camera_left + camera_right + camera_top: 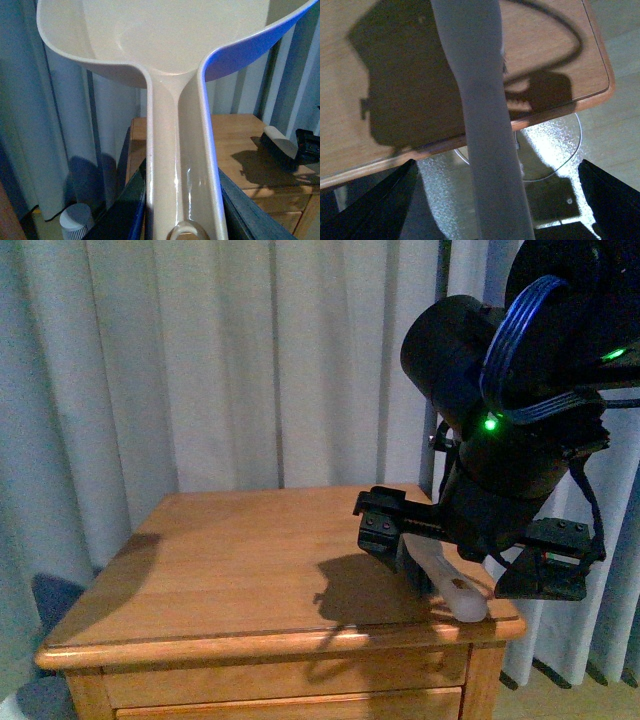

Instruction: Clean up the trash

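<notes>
No crumpled white wad of paper shows in any view. My left gripper is shut on the handle of the beige plastic dustpan, held up in the air beside the wooden nightstand; this arm is out of the front view. My right gripper is open over the nightstand's front right corner. A brush with a pale handle lies there, its handle between the open fingers without touching them. The handle sticks out past the table edge. The black bristles show in the left wrist view.
Pale curtains hang behind the nightstand. A white ribbed cylinder stands on the floor at the left. A round glassy base lies on the floor under the right corner. A dark blue object sits low at the left.
</notes>
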You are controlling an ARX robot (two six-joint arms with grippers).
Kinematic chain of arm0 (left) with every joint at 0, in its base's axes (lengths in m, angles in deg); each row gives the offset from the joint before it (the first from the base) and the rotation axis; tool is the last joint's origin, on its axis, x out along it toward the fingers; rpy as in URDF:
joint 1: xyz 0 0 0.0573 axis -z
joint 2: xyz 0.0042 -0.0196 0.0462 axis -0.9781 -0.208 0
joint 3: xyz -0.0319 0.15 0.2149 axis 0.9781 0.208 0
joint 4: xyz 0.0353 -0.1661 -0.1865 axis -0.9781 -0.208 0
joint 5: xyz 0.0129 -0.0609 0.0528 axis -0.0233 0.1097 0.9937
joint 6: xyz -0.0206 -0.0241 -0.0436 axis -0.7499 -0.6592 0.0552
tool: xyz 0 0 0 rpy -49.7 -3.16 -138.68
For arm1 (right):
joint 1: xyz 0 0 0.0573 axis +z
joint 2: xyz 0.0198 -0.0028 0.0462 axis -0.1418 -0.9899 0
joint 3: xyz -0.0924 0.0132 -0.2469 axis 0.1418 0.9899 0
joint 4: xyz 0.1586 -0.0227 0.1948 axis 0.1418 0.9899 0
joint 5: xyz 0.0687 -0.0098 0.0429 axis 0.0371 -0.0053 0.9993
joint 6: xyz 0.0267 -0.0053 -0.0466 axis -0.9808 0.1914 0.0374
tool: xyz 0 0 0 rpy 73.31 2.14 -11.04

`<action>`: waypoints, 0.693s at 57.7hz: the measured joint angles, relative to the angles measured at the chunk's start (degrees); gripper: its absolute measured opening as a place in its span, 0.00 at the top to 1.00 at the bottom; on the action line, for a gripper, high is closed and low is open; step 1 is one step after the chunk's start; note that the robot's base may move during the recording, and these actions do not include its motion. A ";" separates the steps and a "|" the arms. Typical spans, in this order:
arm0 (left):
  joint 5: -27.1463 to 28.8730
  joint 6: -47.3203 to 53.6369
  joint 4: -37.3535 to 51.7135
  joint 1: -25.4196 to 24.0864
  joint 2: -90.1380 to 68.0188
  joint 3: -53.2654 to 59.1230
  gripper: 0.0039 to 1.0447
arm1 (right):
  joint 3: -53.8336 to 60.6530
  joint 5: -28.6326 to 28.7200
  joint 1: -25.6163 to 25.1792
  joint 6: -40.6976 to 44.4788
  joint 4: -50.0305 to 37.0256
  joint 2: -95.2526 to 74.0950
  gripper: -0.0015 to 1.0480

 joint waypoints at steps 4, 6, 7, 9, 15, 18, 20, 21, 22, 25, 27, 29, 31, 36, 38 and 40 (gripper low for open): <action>0.00 0.00 0.00 0.00 0.00 0.00 0.74 | -0.02 0.07 -0.09 -0.24 -0.07 -0.68 0.07; 0.00 -0.02 0.00 0.00 0.00 0.00 0.74 | -0.02 0.11 -0.11 -0.35 -0.09 -1.05 0.07; 0.00 0.00 0.00 0.00 0.00 0.00 0.74 | -0.02 0.11 -0.11 -0.37 -0.09 -1.25 0.07; 0.00 0.00 0.00 0.00 0.00 0.00 0.74 | -0.02 0.17 -0.11 -0.39 -0.17 -1.53 0.07; 0.00 0.00 0.00 0.00 0.00 0.00 0.74 | 0.00 0.22 -0.11 -0.42 -0.76 -1.86 0.07; 0.00 0.00 0.00 0.00 0.00 0.00 0.74 | 0.02 0.24 -0.11 -0.42 -1.01 -1.86 0.07; 0.00 0.00 0.00 0.00 0.00 0.00 0.74 | 0.02 0.22 -0.11 -0.44 -1.16 -1.86 0.09; 0.00 -0.02 0.00 0.00 0.00 0.00 0.74 | 0.04 0.22 -0.11 -0.44 -1.20 -1.86 0.12; 0.00 0.00 0.00 0.00 0.00 0.00 0.74 | 0.04 0.22 -0.11 -0.42 -1.20 -1.86 0.13; 0.00 -0.02 0.00 0.00 0.00 0.00 0.74 | 0.33 0.24 -0.11 -0.42 -1.42 -1.86 0.23; 0.00 -0.02 0.00 0.00 0.00 0.00 0.74 | 0.77 0.31 -0.11 -0.44 -1.53 -1.86 0.31; 0.00 0.00 0.00 0.00 0.00 0.00 0.74 | 0.94 0.44 -0.13 -0.44 -1.53 -1.86 0.34; 0.00 -0.02 0.00 0.00 0.00 0.00 0.74 | 1.11 0.63 -0.15 -0.46 -1.51 -1.86 0.39; 0.00 -0.02 0.00 0.00 0.00 0.00 0.74 | 1.29 0.70 -0.15 -0.57 -1.53 -1.86 0.52; 0.00 0.00 0.00 0.00 0.00 0.00 0.74 | 1.29 0.70 -0.15 -0.57 -1.53 -1.86 0.56; 0.00 0.00 0.00 0.00 0.00 0.00 0.74 | 1.31 0.70 -0.15 -0.57 -1.57 -1.86 0.61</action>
